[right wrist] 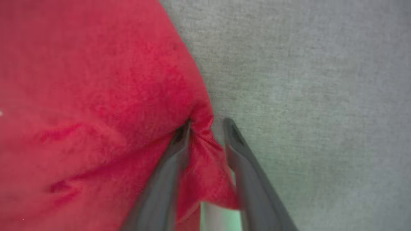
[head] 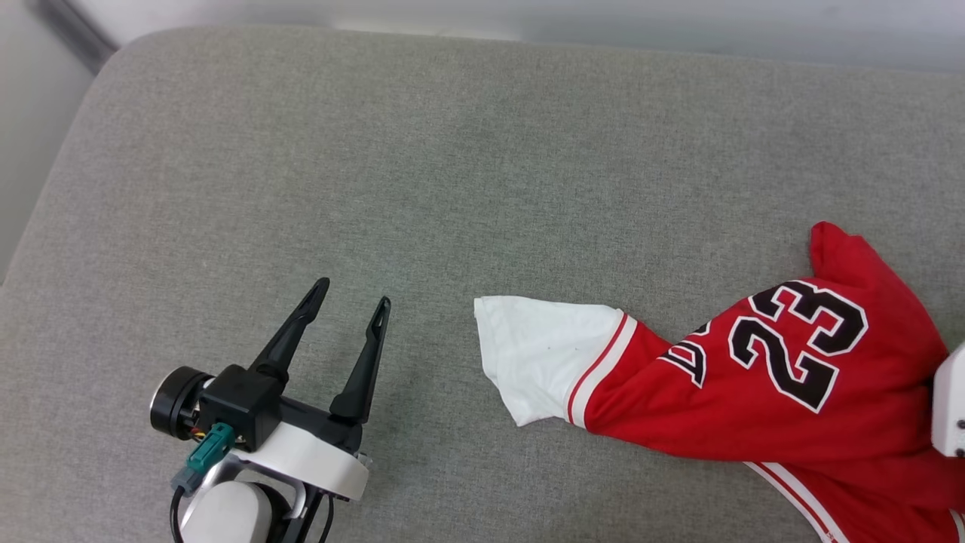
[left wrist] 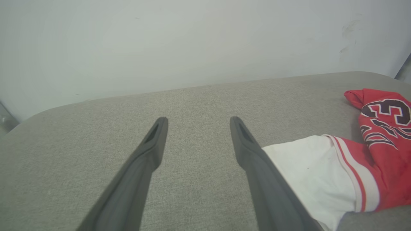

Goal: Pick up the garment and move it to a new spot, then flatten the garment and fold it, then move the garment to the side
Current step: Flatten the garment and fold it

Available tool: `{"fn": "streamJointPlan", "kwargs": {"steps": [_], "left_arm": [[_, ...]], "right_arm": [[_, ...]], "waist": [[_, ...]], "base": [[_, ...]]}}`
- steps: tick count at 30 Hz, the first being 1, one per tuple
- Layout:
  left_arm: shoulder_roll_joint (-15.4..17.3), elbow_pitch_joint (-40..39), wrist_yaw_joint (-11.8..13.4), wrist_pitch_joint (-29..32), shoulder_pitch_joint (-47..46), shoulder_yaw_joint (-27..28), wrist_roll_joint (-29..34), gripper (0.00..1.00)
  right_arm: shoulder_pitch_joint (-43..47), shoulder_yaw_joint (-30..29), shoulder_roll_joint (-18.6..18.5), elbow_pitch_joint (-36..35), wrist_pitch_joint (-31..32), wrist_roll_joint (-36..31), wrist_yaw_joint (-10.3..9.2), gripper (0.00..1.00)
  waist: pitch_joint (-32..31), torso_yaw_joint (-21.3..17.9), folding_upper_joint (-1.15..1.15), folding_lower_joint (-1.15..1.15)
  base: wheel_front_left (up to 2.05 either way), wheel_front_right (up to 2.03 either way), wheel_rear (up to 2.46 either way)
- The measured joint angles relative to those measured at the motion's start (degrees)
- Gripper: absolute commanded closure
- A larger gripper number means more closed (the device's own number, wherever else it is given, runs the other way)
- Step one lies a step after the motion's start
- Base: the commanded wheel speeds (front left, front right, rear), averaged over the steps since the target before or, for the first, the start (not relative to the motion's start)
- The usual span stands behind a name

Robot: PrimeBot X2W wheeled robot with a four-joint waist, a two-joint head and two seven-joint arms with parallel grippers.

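Garment point(head: 754, 392) lies bunched at the right of the grey cushion point(head: 377, 151).
You see the left gripper point(head: 354, 292) spread wide over bare cushion, near the white sleeve point(head: 535, 354) but apart from it. A red fold point(right wrist: 205, 154) sits between the right gripper point(right wrist: 207, 122) fingers; the blur leaves its clamping unconfirmed.

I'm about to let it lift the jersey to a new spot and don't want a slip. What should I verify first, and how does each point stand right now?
1. Cloth between the right hand's fingers: ok, a fold of the red garment sits between them.
2. Fingers clamped firmly on that fold: cannot tell, the wrist view is blurred there.
3. Left hand open and off the garment: ok, it stands beside the white sleeve, apart in the head view.
4. Room on the grey cushion: ok, broad surface lies left of the garment.
5. Garment free to lift: cannot tell, its lower right runs out of the head view.
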Motion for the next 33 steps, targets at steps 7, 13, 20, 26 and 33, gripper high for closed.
{"fn": "streamJointPlan", "kwargs": {"steps": [7,13,20,26,33], "left_arm": [[-0.1,0.5,0.0,0.0,0.5,0.3,-0.2,0.00],[-0.5,0.6,0.0,0.0,1.6,0.8,-0.5,0.00],[-0.6,0.1,0.1,0.0,2.7,1.6,-0.6,0.00],[-1.4,-0.1,0.1,0.0,2.8,1.8,-0.6,0.00],[-2.2,-0.6,0.1,0.0,3.5,2.8,-0.5,0.00]], "right_arm": [[0.0,2.9,-0.3,-4.1,-6.2,1.5,0.01,1.00],[0.0,2.8,-0.8,-15.1,-6.7,2.7,0.02,1.00],[-4.0,2.5,0.6,-24.0,-4.6,2.0,0.01,1.00],[-13.6,6.8,0.5,-22.9,-6.7,-0.9,0.03,1.00],[-12.6,9.3,2.8,-23.1,-11.7,-3.1,0.03,1.00]], "waist": [[-2.6,-1.0,0.00,0.00],[-5.3,-2.2,0.00,0.00],[-6.9,-2.5,0.00,0.00],[-7.2,-1.5,0.00,0.00],[-7.6,-0.8,0.00,0.01]], "base": [[0.00,0.00,0.00],[0.00,0.00,0.00],[0.00,0.00,0.00],[0.00,0.00,0.00],[0.00,0.00,0.00]]}}
